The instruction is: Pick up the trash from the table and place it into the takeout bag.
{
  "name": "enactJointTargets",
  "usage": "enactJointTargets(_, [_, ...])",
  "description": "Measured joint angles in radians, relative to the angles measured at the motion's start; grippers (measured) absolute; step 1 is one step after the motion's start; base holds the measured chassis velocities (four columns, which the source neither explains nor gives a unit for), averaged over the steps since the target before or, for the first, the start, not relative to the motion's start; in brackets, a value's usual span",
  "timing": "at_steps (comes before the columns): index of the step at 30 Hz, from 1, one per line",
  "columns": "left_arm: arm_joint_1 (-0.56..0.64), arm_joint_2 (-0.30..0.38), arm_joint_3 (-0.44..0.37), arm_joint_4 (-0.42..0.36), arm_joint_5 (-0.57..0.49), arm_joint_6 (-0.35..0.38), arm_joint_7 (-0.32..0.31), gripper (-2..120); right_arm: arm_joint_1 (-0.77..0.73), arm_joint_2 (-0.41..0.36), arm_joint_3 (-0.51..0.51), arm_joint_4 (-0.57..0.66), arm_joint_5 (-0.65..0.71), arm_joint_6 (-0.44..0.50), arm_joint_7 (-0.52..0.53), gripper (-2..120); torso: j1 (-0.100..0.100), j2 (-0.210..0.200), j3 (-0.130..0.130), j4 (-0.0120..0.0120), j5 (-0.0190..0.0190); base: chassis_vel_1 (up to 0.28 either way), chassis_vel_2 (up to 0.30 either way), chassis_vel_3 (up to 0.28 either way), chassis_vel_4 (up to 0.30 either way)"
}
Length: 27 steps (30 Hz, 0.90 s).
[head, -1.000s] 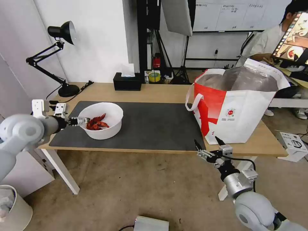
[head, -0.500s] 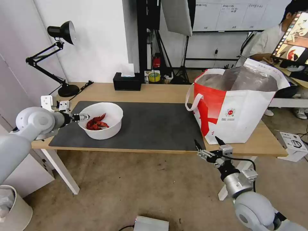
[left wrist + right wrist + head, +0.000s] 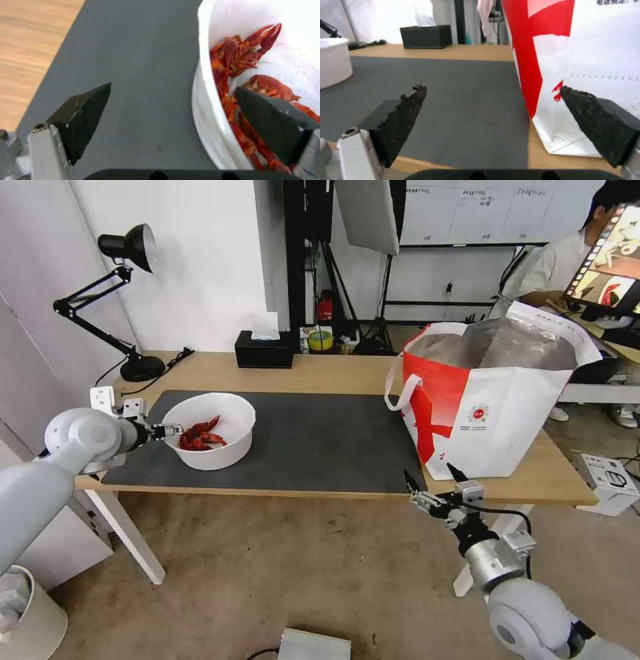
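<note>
- Head view: the white bowl (image 3: 211, 430) of red crayfish shells (image 3: 201, 435) sits on the dark mat (image 3: 313, 440) near the table's (image 3: 333, 370) front left corner. The left gripper (image 3: 168, 431) reaches its near-left rim. The takeout bag (image 3: 490, 397) stands at the table's right end. The right gripper (image 3: 427, 485) hangs just off the front edge, below the bag.
- Left wrist view: jaws wide, one finger (image 3: 83, 117) outside over the mat, the other (image 3: 270, 120) inside the bowl above the shells, straddling the rim.
- Right wrist view: jaws wide, holding nothing, facing the bag's lower corner.
</note>
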<state>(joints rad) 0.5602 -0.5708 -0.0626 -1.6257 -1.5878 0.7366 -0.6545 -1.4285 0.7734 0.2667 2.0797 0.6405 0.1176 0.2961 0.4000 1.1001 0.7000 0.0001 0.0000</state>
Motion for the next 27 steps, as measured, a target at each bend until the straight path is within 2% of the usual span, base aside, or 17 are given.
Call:
enactJointTargets(6, [0.003,-0.003,-0.008,-0.005,-0.048,-0.001,-0.028,96,0.0,0.0,0.0,0.0,0.0,0.0,0.0,100,0.0,0.0,0.0,-0.0001,-0.0001,0.0,0.0,0.0,0.0])
enactJointTargets(9, [-0.003,-0.005,-0.007,-0.011,-0.072,-0.001,-0.048,82,0.0,0.0,0.0,0.0,0.0,0.0,0.0,100,0.0,0.0,0.0,0.0,0.0,0.0,0.0,0.0,0.0])
enactJointTargets(10, [-0.003,-0.005,-0.007,-0.011,-0.072,-0.001,-0.048,82,0.0,0.0,0.0,0.0,0.0,0.0,0.0,100,0.0,0.0,0.0,0.0,0.0,0.0,0.0,0.0,0.0])
enactJointTargets(13, [-0.009,-0.005,-0.002,-0.013,-0.082,-0.001,-0.056,67,0.0,0.0,0.0,0.0,0.0,0.0,0.0,100,0.0,0.0,0.0,-0.0001,0.0,0.0,0.0,0.0,0.0])
enactJointTargets(14, [-0.009,-0.005,-0.002,-0.013,-0.082,-0.001,-0.056,67,0.0,0.0,0.0,0.0,0.0,0.0,0.0,100,0.0,0.0,0.0,-0.0001,0.0,0.0,0.0,0.0,0.0])
enactJointTargets(16, [-0.008,-0.004,-0.002,-0.017,-0.085,-0.001,-0.057,56,0.0,0.0,0.0,0.0,0.0,0.0,0.0,100,0.0,0.0,0.0,-0.0001,0.0,0.0,0.0,0.0,0.0])
enactJointTargets(19, [-0.005,0.0,-0.002,-0.023,-0.09,-0.001,-0.057,50,0.0,0.0,0.0,0.0,0.0,0.0,0.0,100,0.0,0.0,0.0,-0.0001,0.0,0.0,0.0,0.0,0.0])
enactJointTargets(21, [-0.002,0.006,-0.002,-0.026,-0.094,-0.001,-0.057,36,0.0,0.0,0.0,0.0,0.0,0.0,0.0,100,0.0,0.0,0.0,0.0,0.0,0.0,0.0,0.0,0.0])
enactJointTargets(23, [-0.002,0.007,-0.002,-0.028,-0.094,-0.001,-0.056,34,0.0,0.0,0.0,0.0,0.0,0.0,0.0,100,0.0,0.0,0.0,0.0,0.0,0.0,0.0,0.0,0.0])
enactJointTargets(26, [0.005,0.006,-0.002,-0.033,-0.089,-0.001,-0.046,20,0.0,0.0,0.0,0.0,0.0,0.0,0.0,100,0.0,0.0,0.0,0.0,0.0,0.0,0.0,0.0,0.0])
enactJointTargets(27, [0.005,0.006,-0.002,-0.033,-0.089,-0.001,-0.046,20,0.0,0.0,0.0,0.0,0.0,0.0,0.0,100,0.0,0.0,0.0,0.0,0.0,0.0,0.0,0.0,0.0])
